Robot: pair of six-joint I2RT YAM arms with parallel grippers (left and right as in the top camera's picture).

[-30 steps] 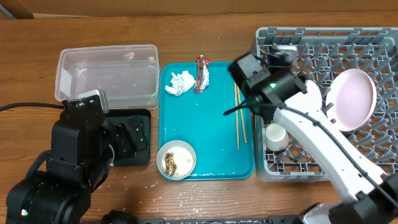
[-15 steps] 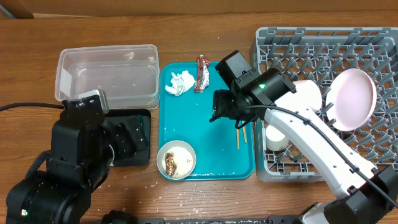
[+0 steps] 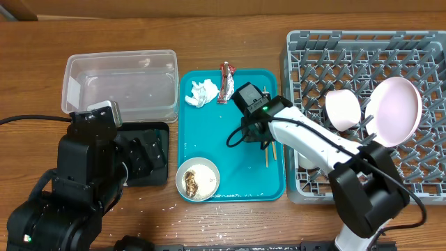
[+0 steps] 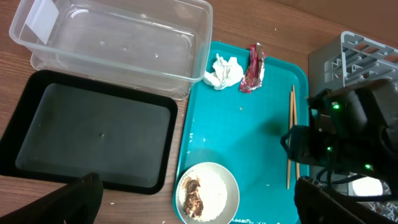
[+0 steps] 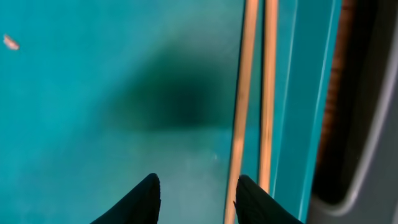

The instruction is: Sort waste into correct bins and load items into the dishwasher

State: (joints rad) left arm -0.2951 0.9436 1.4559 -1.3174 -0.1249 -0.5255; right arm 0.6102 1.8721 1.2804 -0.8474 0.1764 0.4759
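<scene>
Left gripper hung over the black tray, fingers spread wide and empty. It looked parked there to keep clear while the other arm worked. From overhead, the left arm covered most of that tray. The clear tub behind it looked empty.

On the teal tray, the tissue and snack wrapper lay at the far end, touching or nearly so. The whitish bowl with food scraps sat at the near end. None of the waste was sorted yet.

The chopsticks lay side by side along the tray's right edge. The right gripper was low over them, jaws apart and gripping nothing, with one fingertip over the inner stick. It was probably lining up a pick for the rack. I couldn't tell whether the tips touched the tray. From overhead, the arm hid the middle of the sticks.

In the dish rack, the pink bowl and plate leaned on the pegs, so they were already loaded. The cup was mostly hidden under the right arm and I couldn't confirm its position. The rack's right edge was cut off.
</scene>
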